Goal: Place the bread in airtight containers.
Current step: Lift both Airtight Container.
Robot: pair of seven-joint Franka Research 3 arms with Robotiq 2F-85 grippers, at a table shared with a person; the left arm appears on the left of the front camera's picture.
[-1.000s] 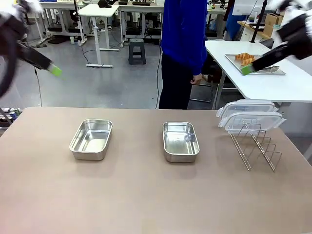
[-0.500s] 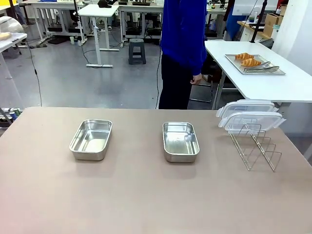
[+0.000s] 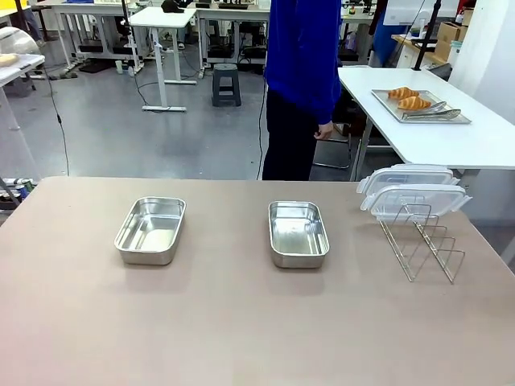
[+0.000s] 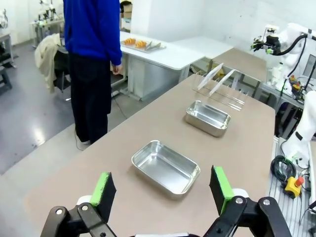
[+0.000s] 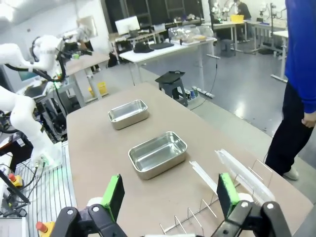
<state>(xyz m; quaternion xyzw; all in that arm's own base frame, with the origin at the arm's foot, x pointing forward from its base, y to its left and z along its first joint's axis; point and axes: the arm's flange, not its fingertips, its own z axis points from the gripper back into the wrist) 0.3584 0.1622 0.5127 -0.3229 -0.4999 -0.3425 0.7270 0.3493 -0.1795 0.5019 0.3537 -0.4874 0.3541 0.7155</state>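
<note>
Both arms have pulled back from the top corners since a second ago, so in the front view the left container [image 3: 150, 231] at 9 o'clock and the middle container [image 3: 298, 234] sit bare and lidless on the surface [image 3: 241, 338]. The bread [image 3: 406, 98] is way off at 2 o'clock on a tray [image 3: 455, 119]. Left wrist view: left gripper [image 4: 162, 187] is spread wide with nothing in it, both containers at 12 to 1 o'clock. Right wrist view: right gripper [image 5: 171, 193], same deal, wide and empty, lids [image 5: 242, 173] at 4 o'clock, so I'd say nothing's started and the bread has to come over first.
</note>
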